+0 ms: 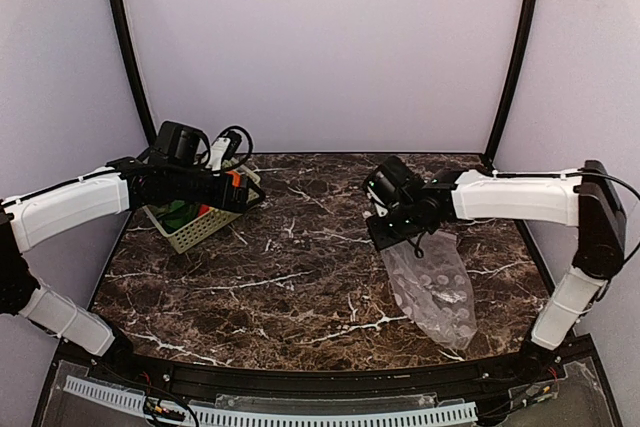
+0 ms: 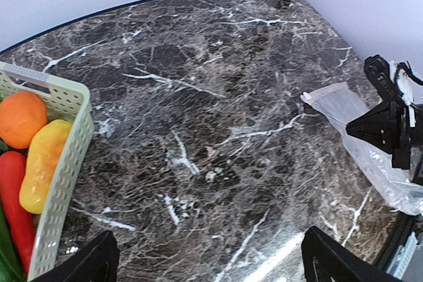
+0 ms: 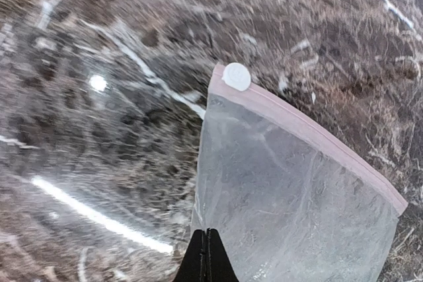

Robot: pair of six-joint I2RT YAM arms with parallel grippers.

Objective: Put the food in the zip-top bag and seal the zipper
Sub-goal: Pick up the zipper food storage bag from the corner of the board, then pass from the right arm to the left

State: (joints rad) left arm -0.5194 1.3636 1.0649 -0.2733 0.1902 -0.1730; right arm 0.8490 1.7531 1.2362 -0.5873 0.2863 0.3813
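The zip-top bag (image 1: 436,287) is clear with pale dots and lies at the right of the table; its far end is lifted. My right gripper (image 1: 393,230) is shut on the bag's side edge (image 3: 277,203), fingers (image 3: 201,259) pressed together. The pink zipper (image 3: 304,130) runs along the bag's far short edge, with a white tab (image 3: 236,76) at its corner. The food lies in the pale green basket (image 1: 198,230): orange fruit (image 2: 20,117), yellow-orange piece (image 2: 41,163), red chili (image 2: 13,196), green piece (image 2: 5,259). My left gripper (image 2: 211,259) is open and empty just right of the basket (image 2: 63,183). The bok choy is hidden.
The table is dark marble with white veins (image 1: 300,277). White walls and black corner posts (image 1: 130,57) close in the back and sides. From the left wrist view the right gripper (image 2: 390,127) and the bag (image 2: 370,163) show at the far right.
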